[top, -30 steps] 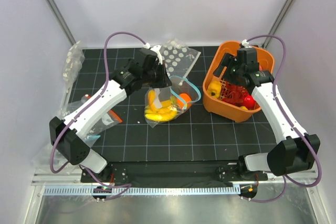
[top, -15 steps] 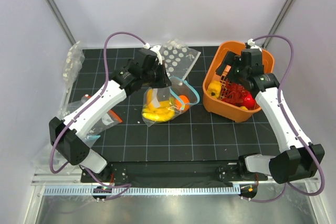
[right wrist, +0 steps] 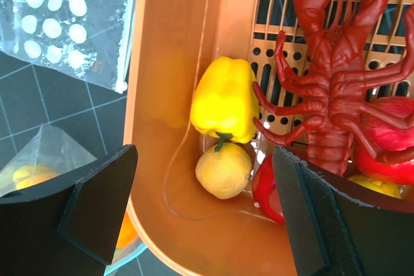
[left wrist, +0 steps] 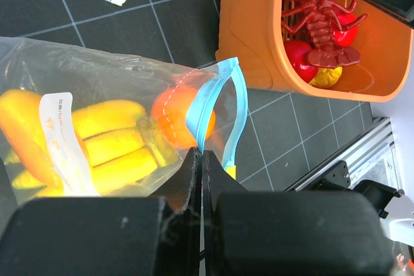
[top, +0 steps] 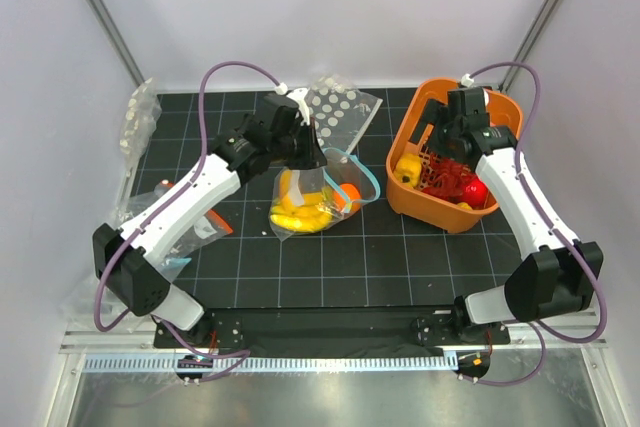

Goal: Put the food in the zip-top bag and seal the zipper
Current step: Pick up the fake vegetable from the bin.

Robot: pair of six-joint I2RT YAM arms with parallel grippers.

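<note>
The clear zip-top bag [top: 300, 209] lies on the mat and holds the yellow banana bunch [left wrist: 110, 150], the small orange [left wrist: 169, 117] and a yellow-orange piece [left wrist: 16, 127]. My left gripper [left wrist: 202, 153] is shut on the light-blue zipper [left wrist: 206, 105] at the bag's mouth, which stands open; it also shows in the top view [top: 318, 159]. My right gripper [right wrist: 207, 159] is open and empty, hovering over the orange basket [right wrist: 155, 95], above a yellowish round fruit [right wrist: 223, 169]. In the top view it [top: 442, 150] is over the basket's left part.
The basket [top: 415, 202] holds a yellow pepper [right wrist: 223, 98], a red lobster [right wrist: 336, 63] and red apples [right wrist: 388, 134]. A clear bag with white dots [top: 340, 112] lies behind the zip-top bag. Other bags lie along the mat's left edge [top: 140, 122].
My right gripper swung slightly right, then back left over the basket. My left gripper stays shut on the zipper; the bag has shifted slightly left.
</note>
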